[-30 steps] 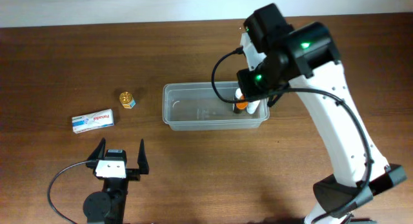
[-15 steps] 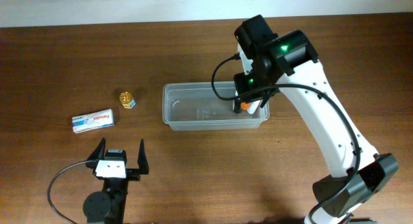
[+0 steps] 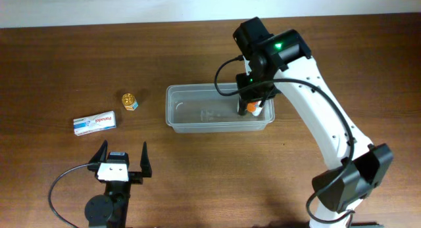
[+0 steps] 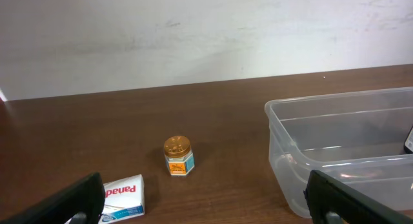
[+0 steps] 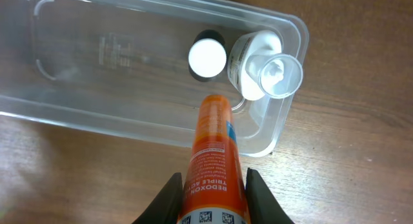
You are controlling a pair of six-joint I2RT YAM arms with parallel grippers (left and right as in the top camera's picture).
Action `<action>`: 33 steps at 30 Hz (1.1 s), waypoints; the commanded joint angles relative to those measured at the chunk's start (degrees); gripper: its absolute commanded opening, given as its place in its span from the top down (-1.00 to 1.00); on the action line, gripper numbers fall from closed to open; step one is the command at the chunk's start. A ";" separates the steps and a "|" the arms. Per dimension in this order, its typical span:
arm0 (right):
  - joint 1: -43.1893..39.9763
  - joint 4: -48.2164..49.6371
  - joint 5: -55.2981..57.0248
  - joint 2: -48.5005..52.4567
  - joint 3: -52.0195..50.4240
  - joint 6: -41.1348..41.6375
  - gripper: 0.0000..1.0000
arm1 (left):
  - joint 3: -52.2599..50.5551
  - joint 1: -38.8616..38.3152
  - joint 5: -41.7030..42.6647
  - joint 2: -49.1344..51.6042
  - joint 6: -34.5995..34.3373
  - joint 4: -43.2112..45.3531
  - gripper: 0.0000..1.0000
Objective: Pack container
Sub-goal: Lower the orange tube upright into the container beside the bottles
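left gripper (image 3: 125,145) is seen at the near left, fingers spread wide apart, nothing held between them, table (image 3: 59,57) under it. just beyond it a white and blue box (image 3: 94,122) is laid flat. a small gold-lidded jar (image 3: 129,100) is stood upright a bit farther and to the right, near the box but not touching. the container (image 3: 197,110) is placed at mid table, right of the jar, long side running left to right. right gripper (image 5: 213,175) is clamped on an orange tube (image 5: 213,143), held over the container's right end with its tip pointed inside; contact with the floor cannot be told. a white-capped bottle (image 5: 207,55) and a white bottle (image 5: 264,72) are seen side by side in that right end, just beyond the tube tip
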 commanded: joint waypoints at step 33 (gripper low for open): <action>-2.16 11.06 0.22 1.11 -13.75 5.03 0.51 | -0.33 0.35 -0.20 -0.50 1.11 -0.07 -0.99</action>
